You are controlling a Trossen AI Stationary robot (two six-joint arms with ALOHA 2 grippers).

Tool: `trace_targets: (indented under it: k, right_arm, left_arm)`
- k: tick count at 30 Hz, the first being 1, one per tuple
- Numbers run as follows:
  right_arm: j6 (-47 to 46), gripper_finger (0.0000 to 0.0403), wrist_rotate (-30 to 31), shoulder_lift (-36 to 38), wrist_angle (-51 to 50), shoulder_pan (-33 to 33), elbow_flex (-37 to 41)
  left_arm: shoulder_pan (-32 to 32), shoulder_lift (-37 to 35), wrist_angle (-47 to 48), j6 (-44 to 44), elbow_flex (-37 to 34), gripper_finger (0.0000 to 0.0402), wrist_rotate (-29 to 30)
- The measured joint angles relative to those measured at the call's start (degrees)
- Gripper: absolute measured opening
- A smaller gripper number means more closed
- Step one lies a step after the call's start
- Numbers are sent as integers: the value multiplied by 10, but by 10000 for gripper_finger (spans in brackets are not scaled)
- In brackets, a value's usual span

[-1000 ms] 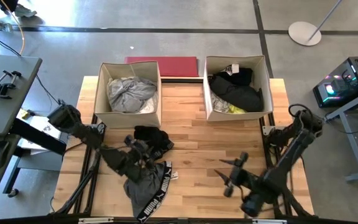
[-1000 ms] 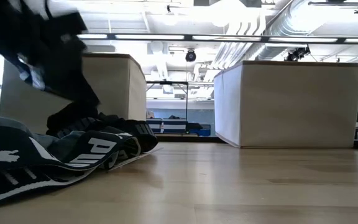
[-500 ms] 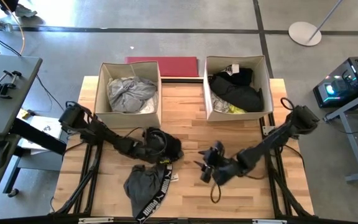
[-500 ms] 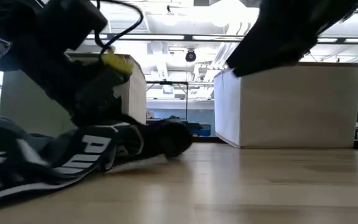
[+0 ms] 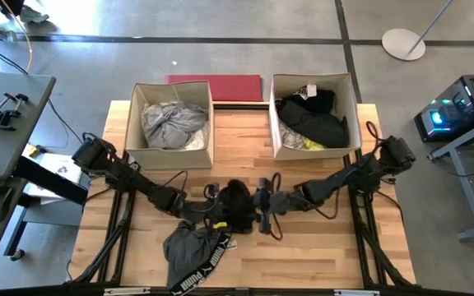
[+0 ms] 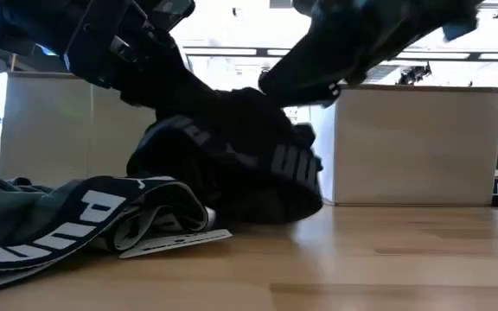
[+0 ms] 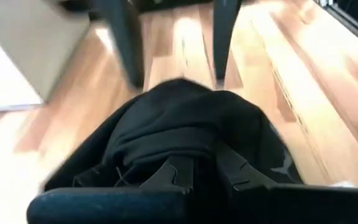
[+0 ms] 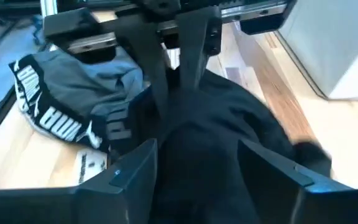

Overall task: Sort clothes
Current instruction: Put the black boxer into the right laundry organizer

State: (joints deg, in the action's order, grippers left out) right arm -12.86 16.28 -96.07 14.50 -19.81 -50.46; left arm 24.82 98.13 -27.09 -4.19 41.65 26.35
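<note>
Now | left hand (image 5: pixel 220 215) clamps black garment (image 5: pixel 237 204) | right hand (image 5: pixel 259 201) spread, touching it

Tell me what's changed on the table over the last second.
The left hand has shut on the black garment and dragged it toward mid-table, off the spot near the left box. The right hand swung in from the table's near right and now straddles the same garment, open. The grey PUMA garment shifted a little; both boxes and their contents stayed put.

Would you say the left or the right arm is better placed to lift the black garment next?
Probably the left: the left gripper is shut on the black garment, while the right gripper sits open beside it.
</note>
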Motion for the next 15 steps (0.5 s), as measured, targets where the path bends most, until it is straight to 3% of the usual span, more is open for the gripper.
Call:
trace_targets:
  k: [5,8,11,15]
  right_arm:
    - [13,247,-24,-55,44,28,0]
    - [13,248,-33,-98,48,37,-1]
    - [14,203,-29,-136,93,38,-2]
    - [13,79,-32,-170,156,36,-2]
  left_arm:
    - [0,2,6,20,5,5,8]
    - [0,2,2,21,6,5,11]
    - [-1,2,4,14,6,8,13]
    - [0,2,8,14,6,41,8]
